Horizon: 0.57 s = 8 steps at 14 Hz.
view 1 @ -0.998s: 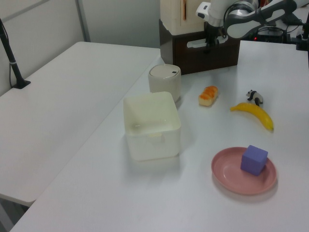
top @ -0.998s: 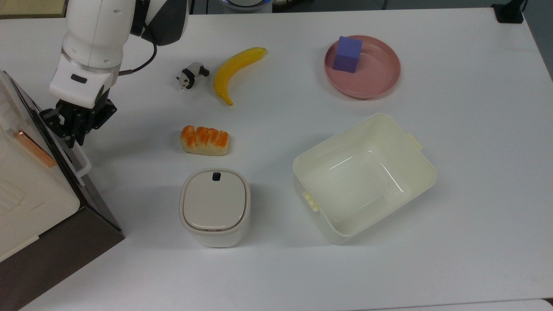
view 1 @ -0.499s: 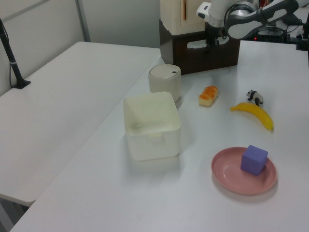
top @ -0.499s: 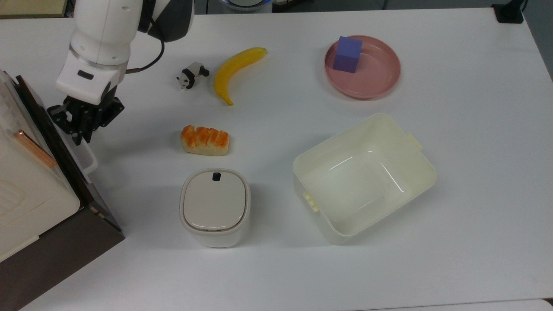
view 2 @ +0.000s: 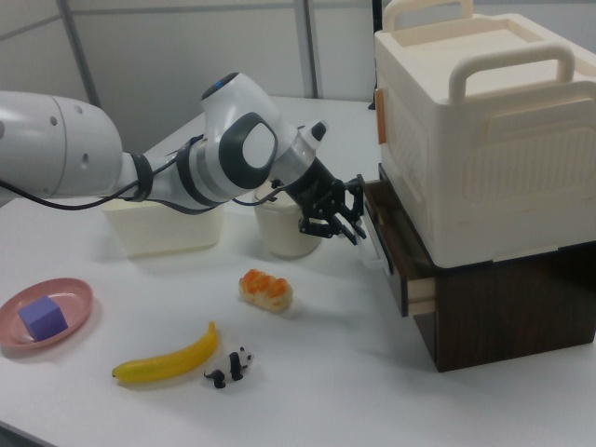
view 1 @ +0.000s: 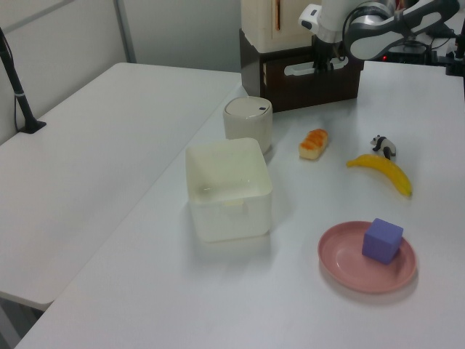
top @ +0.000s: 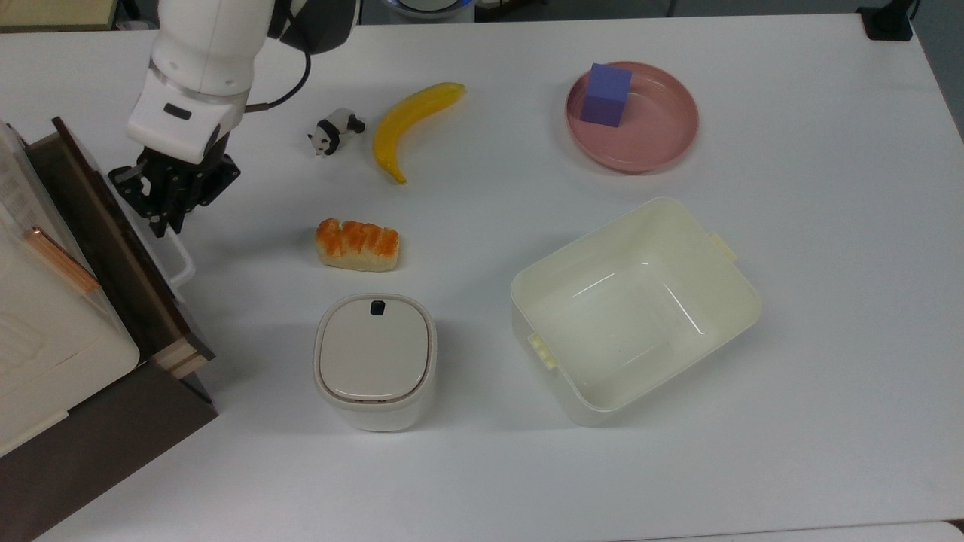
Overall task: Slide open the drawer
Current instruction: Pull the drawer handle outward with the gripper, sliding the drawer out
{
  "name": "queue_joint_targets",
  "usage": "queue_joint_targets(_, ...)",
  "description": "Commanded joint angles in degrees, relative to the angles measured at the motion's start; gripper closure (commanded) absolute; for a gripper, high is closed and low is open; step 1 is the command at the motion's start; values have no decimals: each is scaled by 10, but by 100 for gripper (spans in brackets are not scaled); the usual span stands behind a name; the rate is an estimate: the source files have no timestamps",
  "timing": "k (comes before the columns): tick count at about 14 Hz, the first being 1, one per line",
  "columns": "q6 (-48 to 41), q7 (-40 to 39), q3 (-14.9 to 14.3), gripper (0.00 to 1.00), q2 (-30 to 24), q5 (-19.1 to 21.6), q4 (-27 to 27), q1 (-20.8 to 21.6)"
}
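The drawer (top: 113, 237) sticks partly out of the dark brown cabinet at the top view's left edge. Its dark front panel (view 2: 386, 244) stands clear of the cabinet, and a strip of light tan inner box (view 2: 424, 293) shows behind it. My gripper (top: 160, 223) is shut on the upper end of the white loop handle (top: 179, 262). In the left view, the gripper (view 1: 324, 62) comes down onto the handle (view 1: 306, 70) at the drawer front. In the right view the gripper (view 2: 359, 230) sits right against the panel.
A white appliance (top: 45, 324) with a copper bar sits on the cabinet. A toy panda (top: 335, 129), banana (top: 410, 120), bread (top: 357, 245) and lidded white bin (top: 374, 360) lie near the drawer. A cream bin (top: 602, 248) and a pink plate (top: 655, 135) with a purple cube stand farther right.
The drawer has slid out towards the top view's right, with the gripper moving the same way while holding the handle. The tan inner box now shows.
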Motion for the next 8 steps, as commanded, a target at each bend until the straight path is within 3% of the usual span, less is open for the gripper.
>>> queue_joint_targets(1, 6, 37, 3, 100, -56, -9, -54, 27)
queue_joint_targets(8, -11, 53, 3, 100, -84, -9, -84, 62)
